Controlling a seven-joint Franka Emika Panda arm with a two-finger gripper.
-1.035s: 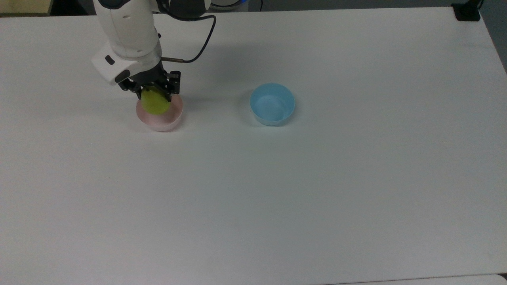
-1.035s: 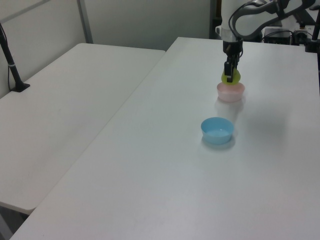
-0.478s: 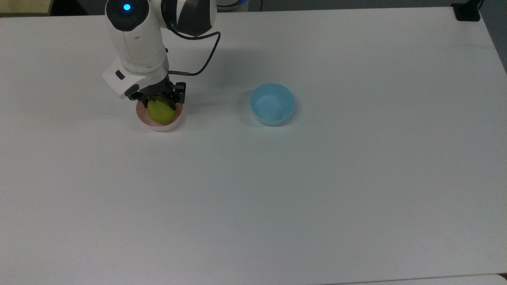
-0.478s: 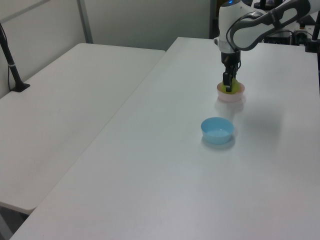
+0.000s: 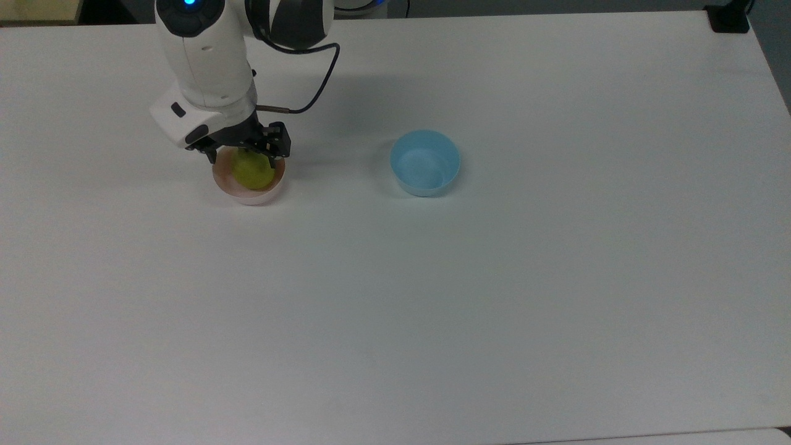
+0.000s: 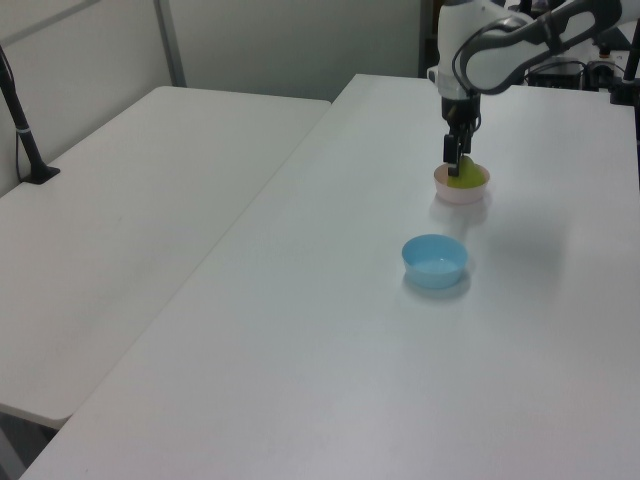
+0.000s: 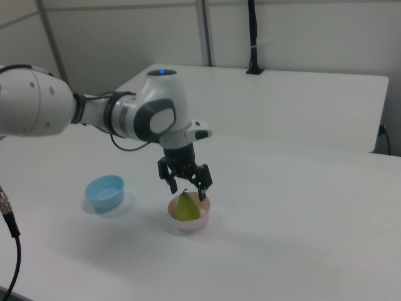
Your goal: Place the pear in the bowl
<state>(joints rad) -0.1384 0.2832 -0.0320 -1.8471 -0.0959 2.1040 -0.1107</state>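
Resting in bowl (image 7: 199,224): pear (image 7: 186,207)

Pink bowl (image 5: 248,193): the pear (image 5: 251,172) is sitting inside it, taking up most of its hollow; in the right view the stem is pointing up.
Above the bowl: the gripper (image 7: 186,181) is hanging just over the pear, its fingers (image 7: 205,182) spread apart, one to each side, blocking a straight way in from above.
Blue bowl (image 5: 425,162): it is standing well apart on the top view's right, with bare counter (image 5: 395,296) lying between the two bowls.
Counter front: a wide bare stretch is lying open toward the top view's bottom.
Arm cable (image 5: 320,74): it is looping just beside the wrist.
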